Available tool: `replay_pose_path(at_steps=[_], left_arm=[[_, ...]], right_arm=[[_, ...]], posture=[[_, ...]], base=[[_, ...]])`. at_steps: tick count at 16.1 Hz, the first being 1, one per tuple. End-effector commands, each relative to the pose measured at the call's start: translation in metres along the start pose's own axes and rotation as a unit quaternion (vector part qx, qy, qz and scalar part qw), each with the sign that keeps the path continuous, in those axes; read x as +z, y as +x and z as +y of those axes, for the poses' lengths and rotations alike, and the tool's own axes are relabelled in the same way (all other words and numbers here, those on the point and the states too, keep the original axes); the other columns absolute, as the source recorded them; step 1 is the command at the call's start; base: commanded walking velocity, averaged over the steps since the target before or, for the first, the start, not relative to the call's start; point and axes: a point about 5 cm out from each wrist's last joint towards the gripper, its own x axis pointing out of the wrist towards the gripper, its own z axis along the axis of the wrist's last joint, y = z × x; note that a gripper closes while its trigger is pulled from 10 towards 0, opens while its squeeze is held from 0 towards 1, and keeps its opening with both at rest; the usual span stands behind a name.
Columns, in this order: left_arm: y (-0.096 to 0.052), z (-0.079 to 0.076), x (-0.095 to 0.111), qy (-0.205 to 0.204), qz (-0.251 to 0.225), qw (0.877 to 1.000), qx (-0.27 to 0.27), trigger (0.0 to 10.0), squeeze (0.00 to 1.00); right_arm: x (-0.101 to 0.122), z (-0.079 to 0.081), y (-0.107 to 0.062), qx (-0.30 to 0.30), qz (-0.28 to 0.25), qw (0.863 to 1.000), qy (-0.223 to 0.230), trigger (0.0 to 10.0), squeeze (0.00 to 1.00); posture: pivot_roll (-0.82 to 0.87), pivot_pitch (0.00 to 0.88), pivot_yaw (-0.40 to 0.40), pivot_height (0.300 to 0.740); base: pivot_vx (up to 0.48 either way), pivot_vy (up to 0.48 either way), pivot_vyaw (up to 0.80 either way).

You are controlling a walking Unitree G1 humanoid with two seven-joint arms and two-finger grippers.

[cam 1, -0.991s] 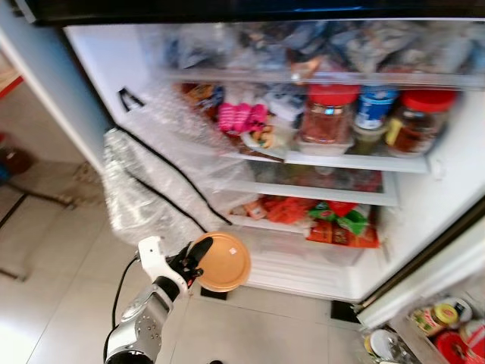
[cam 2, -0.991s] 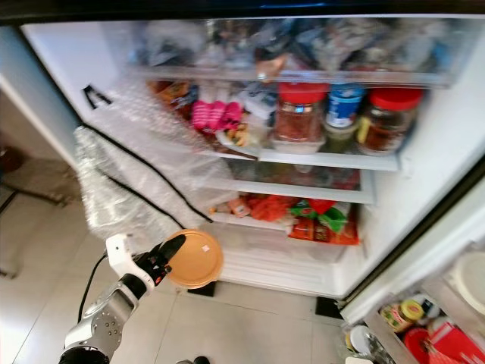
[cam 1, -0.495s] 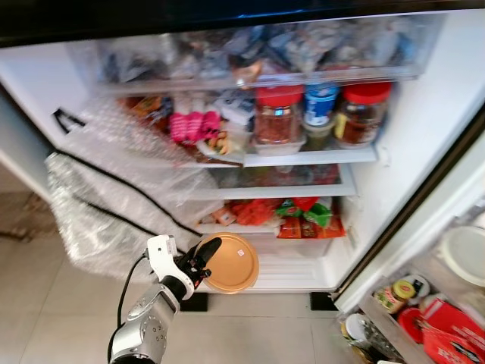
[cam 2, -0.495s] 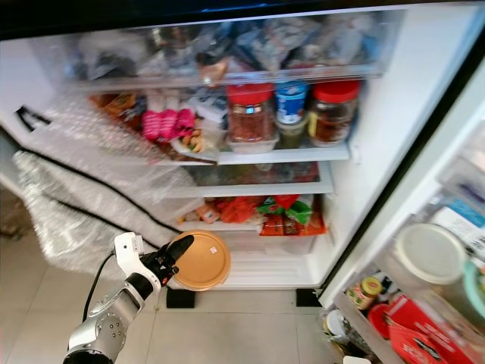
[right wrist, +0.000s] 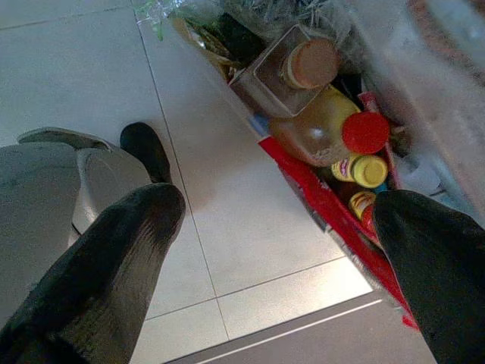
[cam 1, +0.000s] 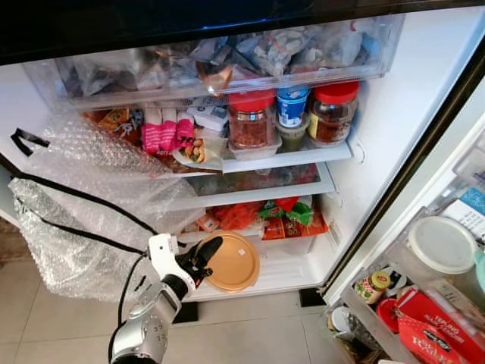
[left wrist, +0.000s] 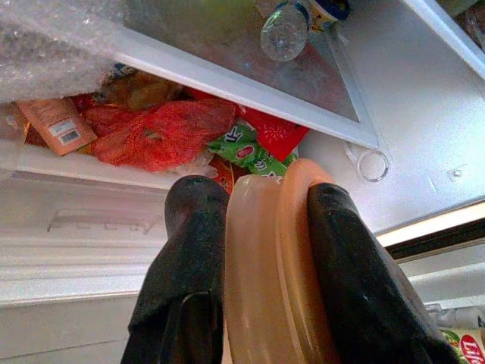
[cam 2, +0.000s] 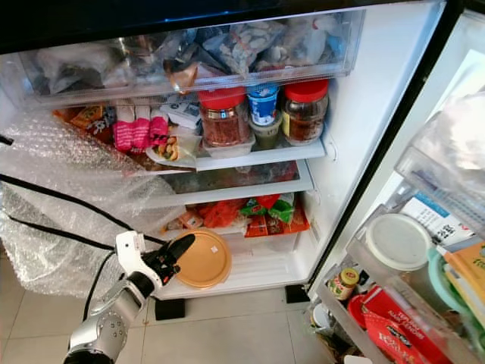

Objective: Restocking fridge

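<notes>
- Legible writing is scarce. A small green packet (left wrist: pixel 250 152) on the low shelf carries a red oval logo, not readable. The red carton (cam 1: pixel 442 339) in the door rack bears white lettering, of which "TEPUNG" and "RA" can be made out. The jar (cam 1: pixel 376 286) beside it has a red-and-yellow label, too small to read.
- The task item is a flat, round, tan-orange lidded container (cam 1: pixel 231 262), plastic in appearance, with a small pale sticker near its upper rim; no text can be read on it.
- Orientation: the container stands on edge, broad face turned toward the head camera. The wrist view shows its rim seam running between the fingers, edge pointing into the fridge.
- Location: held in front of the lowest part of the open fridge (cam 1: pixel 394 114), just before the white bottom drawer (cam 1: pixel 292 262) and below the shelf of red and green packets.
- The left gripper (cam 1: pixel 203 260) pinches the container, one black finger on each flat face.
- The right gripper (right wrist: pixel 276 265) hangs over the tiled floor (right wrist: pixel 220 227) beside the door rack's bottles, its fingers spread wide, holding nothing.
- Bubble wrap (cam 1: pixel 76 220) with black straps drapes out of the fridge's left side.
- The middle shelf holds two red-lidded jars (cam 1: pixel 251 120) with a blue-lidded tub (cam 1: pixel 292 106) between them.
</notes>
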Motion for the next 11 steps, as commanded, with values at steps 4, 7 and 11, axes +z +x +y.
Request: replay_pose_path(at_steps=[4, 7, 11], left_arm=[[-0.001, 0.0014, 0.0033, 0.008, -0.002, 1.0, 0.007, 10.0, 0.0], [-0.0009, 0.0013, 0.0043, 0.008, -0.004, 1.0, 0.008, 10.0, 0.0], [-0.002, 0.0021, 0.0005, 0.007, 0.0, 1.0, 0.01, 10.0, 0.0]], right_arm=[[-0.0117, -0.0021, -0.0018, -0.002, 0.021, 1.0, 0.006, 10.0, 0.0], [-0.0103, -0.0025, -0.0016, -0.002, 0.018, 1.0, 0.007, 10.0, 0.0], [-0.0072, -0.0023, -0.0011, 0.001, 0.01, 1.0, 0.008, 10.0, 0.0]], posture=[[-0.02, 0.142, 0.077, 0.74], [-0.02, 0.14, 0.079, 0.74], [-0.02, 0.136, 0.077, 0.74]], base=[[0.0, 0.0, -0.57], [0.0, 0.0, 0.0], [0.0, 0.0, 0.0]])
